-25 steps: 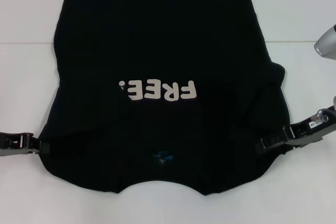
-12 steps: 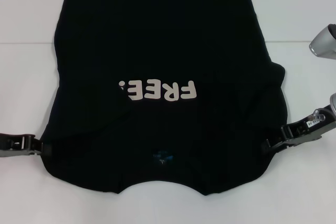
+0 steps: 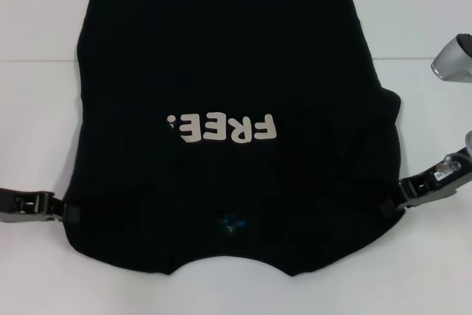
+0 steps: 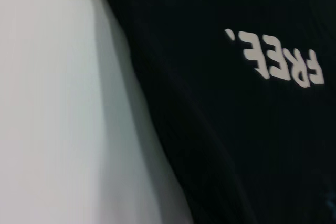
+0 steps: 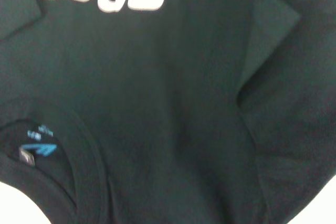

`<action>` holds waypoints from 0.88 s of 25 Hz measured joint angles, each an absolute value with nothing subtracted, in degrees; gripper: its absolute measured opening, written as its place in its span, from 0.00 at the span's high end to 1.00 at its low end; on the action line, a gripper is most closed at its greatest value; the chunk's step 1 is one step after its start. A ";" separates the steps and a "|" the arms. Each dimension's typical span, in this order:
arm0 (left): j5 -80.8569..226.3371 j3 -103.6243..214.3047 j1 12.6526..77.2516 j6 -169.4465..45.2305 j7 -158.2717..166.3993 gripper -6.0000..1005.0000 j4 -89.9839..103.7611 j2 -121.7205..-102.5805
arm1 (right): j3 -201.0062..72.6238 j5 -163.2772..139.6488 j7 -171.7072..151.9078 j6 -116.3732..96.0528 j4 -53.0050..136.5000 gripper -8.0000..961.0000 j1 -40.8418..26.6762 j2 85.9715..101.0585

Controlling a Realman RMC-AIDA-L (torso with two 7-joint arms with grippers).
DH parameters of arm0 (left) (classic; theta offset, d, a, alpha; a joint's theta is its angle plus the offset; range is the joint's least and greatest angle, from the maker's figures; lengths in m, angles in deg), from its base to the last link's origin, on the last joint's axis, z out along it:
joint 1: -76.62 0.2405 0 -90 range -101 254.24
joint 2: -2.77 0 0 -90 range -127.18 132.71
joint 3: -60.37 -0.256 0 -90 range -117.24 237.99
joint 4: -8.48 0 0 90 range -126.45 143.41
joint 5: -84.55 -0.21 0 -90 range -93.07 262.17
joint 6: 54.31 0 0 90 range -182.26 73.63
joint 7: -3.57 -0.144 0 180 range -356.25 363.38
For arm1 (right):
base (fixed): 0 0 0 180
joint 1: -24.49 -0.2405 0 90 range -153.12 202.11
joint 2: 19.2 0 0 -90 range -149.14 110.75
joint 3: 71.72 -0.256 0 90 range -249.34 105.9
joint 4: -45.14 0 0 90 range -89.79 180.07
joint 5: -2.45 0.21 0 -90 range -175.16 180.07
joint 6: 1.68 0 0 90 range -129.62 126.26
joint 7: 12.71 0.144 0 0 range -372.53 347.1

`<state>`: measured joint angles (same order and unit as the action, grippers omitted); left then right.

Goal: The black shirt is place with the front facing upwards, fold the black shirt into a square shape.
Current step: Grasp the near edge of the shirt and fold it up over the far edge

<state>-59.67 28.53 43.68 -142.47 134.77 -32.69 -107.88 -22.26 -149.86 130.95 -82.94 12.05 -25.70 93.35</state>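
The black shirt (image 3: 221,57) lies flat on the white table, front up, with the off-white "FREE!" print (image 3: 225,127) and the blue neck label (image 3: 227,220) toward me. Both sleeves are folded inward over the body. My left gripper (image 3: 65,212) sits low at the shirt's left edge near the shoulder. At the right edge, by the folded sleeve, is my right gripper (image 3: 392,201). The left wrist view shows the shirt's side edge (image 4: 157,129) and the print (image 4: 278,64). In the right wrist view I see the collar label (image 5: 39,148) and the folded sleeve (image 5: 273,19).
Bare white table (image 3: 428,271) surrounds the shirt on both sides and along the near edge. A grey link of my right arm (image 3: 453,60) hangs over the table at the far right.
My right gripper was open and is now closing on the shirt's right edge. My left gripper has shifted slightly right and toward me. The shirt's near right edge has pulled in a little.
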 joint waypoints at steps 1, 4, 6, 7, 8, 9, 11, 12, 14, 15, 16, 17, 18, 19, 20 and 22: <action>-59.68 28.53 43.16 -143.70 134.07 0.97 -31.40 -107.20 | -21.33 -149.87 130.62 -83.83 11.94 0.85 -25.97 92.90; -60.01 28.44 41.25 -148.42 131.58 0.97 -26.13 -104.39 | -19.90 -150.14 128.42 -87.96 11.75 0.91 -26.74 91.41; -60.62 28.17 40.70 -151.36 130.31 0.97 -24.24 -103.25 | -19.64 -150.89 125.83 -93.18 11.40 0.93 -26.83 90.47; -61.02 27.99 40.55 -152.97 129.60 0.97 -23.65 -102.81 | -19.57 -151.46 124.90 -95.28 11.05 0.93 -26.60 90.25; -61.82 27.45 40.49 -156.32 128.05 0.97 -23.40 -102.52 | -19.50 -152.16 123.86 -97.63 10.80 0.93 -26.27 90.10; -62.83 26.77 40.44 -159.55 126.59 0.97 -23.45 -102.38 | -19.47 -153.14 122.59 -100.51 10.45 0.93 -25.84 90.05; -64.98 25.14 40.35 -165.49 124.06 0.97 -23.88 -102.41 | -19.30 -154.60 119.79 -105.90 9.97 0.93 -24.89 90.25; -66.27 24.08 40.26 -168.09 123.35 0.97 -24.23 -102.56 | -19.04 -155.25 117.82 -108.93 9.76 0.93 -24.32 90.63; -67.82 22.38 40.16 -170.47 123.04 0.97 -24.59 -102.78 | -18.38 -156.10 115.47 -112.30 9.54 0.93 -23.49 91.32; -68.29 21.37 40.10 -171.18 122.94 0.97 -24.70 -102.87 | -18.05 -156.66 114.90 -113.05 9.48 0.93 -23.09 91.76; -68.37 20.93 40.03 -171.17 122.83 0.97 -24.80 -102.92 | -17.84 -157.16 114.73 -113.11 9.45 0.93 -22.84 92.13; -68.31 20.83 39.87 -171.07 122.59 0.97 -25.00 -102.99 | -17.92 -157.40 114.89 -112.74 9.43 0.93 -22.77 92.33; -67.52 22.59 39.11 -170.44 122.34 0.97 -25.41 -103.05 | -18.38 -157.43 115.03 -112.30 9.44 0.93 -22.74 92.51; -67.02 24.11 38.51 -170.08 122.33 0.97 -25.48 -103.06 | -19.25 -157.13 115.08 -111.85 9.44 0.93 -22.81 92.58; -67.02 24.11 38.51 -170.08 122.33 0.97 -25.48 -103.06 | -20.66 -156.53 115.09 -111.28 9.43 0.93 -22.96 92.52; -66.09 28.62 37.11 -169.05 122.85 0.97 -25.49 -102.89 | -25.47 -155.04 115.46 -109.62 9.40 0.93 -23.37 92.06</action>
